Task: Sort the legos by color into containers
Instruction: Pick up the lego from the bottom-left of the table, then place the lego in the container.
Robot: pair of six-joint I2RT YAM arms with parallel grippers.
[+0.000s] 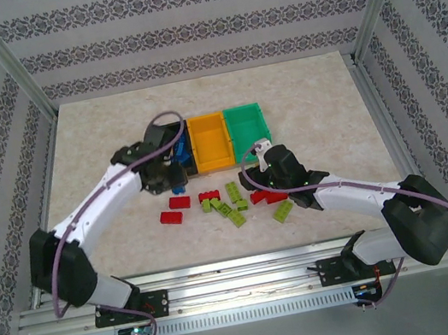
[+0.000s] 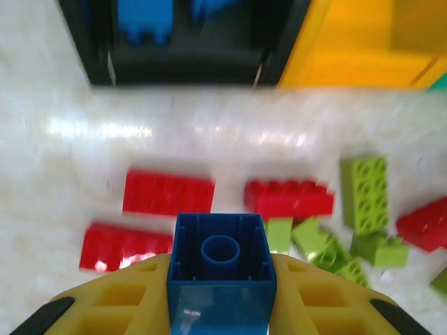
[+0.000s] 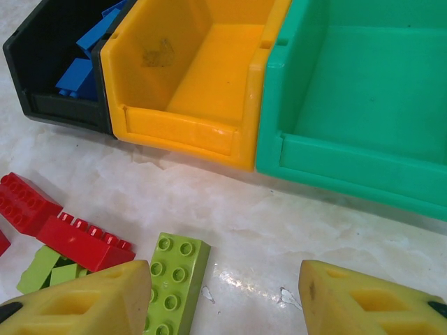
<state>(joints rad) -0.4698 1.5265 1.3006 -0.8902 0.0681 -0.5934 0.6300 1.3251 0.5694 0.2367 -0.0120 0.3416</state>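
Red bricks (image 1: 180, 202) & yellow-green bricks (image 1: 233, 192) lie loose mid counter (image 1: 96, 129), on the near side of 3 bins in a row: black bin (image 3: 42, 105) w/ blue bricks (image 3: 73, 73), orange-yellow bin (image 3: 181, 132), green bin (image 3: 349, 160). My left claw (image 2: 222, 296) is clamped on one blue brick (image 2: 222, 248), hollow underside showing. My right claw (image 3: 227, 296) is spread apart & empty, by a yellow-green brick (image 3: 171, 286).

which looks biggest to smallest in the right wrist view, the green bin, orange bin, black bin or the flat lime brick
1. green bin, nearest
2. orange bin
3. black bin, cut by the frame edge
4. lime brick
The bins' ranking owes to nearness and cropping; their true sizes may match.
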